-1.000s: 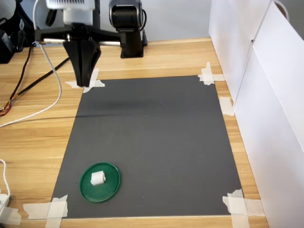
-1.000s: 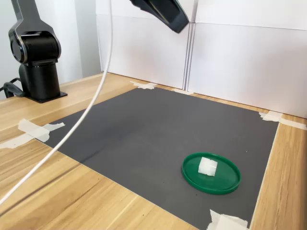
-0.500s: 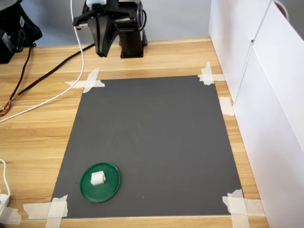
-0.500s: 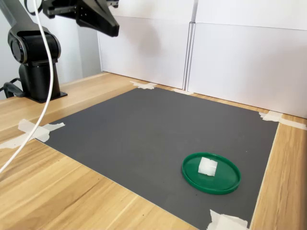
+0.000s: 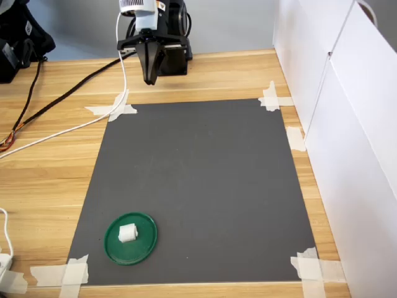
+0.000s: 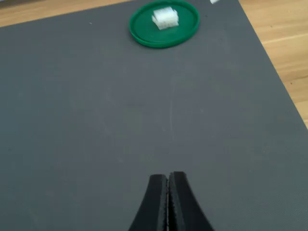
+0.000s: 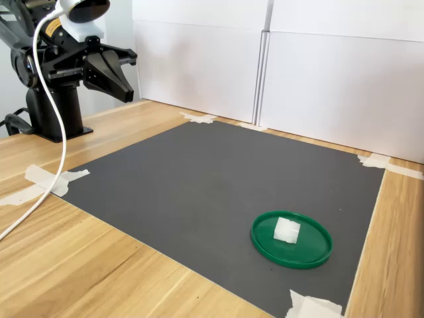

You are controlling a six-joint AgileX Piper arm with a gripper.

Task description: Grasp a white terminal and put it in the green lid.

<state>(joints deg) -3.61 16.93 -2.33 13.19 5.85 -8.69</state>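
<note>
Your white terminal already sits inside the green lid, near the mat corner at the first exterior view's lower left.

You can see the lid lying flat on the dark grey mat, just inside that mat's front edge and close to the tape strips holding that corner. The rest of the mat is bare, taped at all four corners to the wooden table. White panels wall off the first exterior view's right side, so your open room lies toward the other side, where cables trail over the wood. Your gripper hangs well apart from the lid, past the mat's far edge by the arm base; in the wrist view its jaws are clenched together with nothing between them.
</note>
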